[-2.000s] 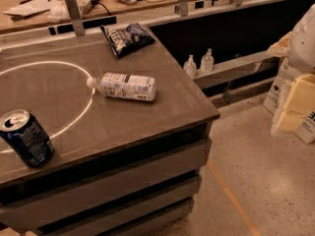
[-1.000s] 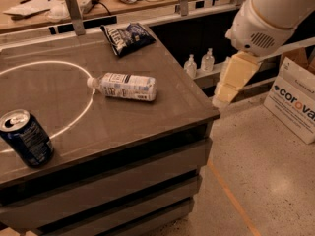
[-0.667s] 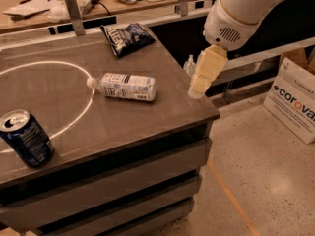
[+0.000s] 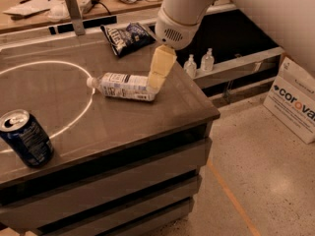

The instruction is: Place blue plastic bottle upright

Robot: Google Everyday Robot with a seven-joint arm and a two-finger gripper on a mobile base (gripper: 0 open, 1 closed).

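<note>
The blue plastic bottle [image 4: 124, 86] lies on its side on the dark counter [image 4: 147, 117], white cap pointing left, label with dark print facing up. My gripper [image 4: 158, 72] hangs from the white arm and reaches down over the bottle's right end, its cream fingers just above or touching the bottle's base. A white painted ring on the counter runs past the bottle's cap.
A dark blue soda can [image 4: 26, 138] stands at the front left. A dark chip bag [image 4: 128, 37] lies at the back. Two small clear pump bottles [image 4: 199, 63] stand on a lower shelf to the right. A cardboard box [image 4: 295, 102] sits on the floor at right.
The arm has swung in from the right, from beyond the counter's edge to over the bottle's right end. The bottle, can and bag have not moved.
</note>
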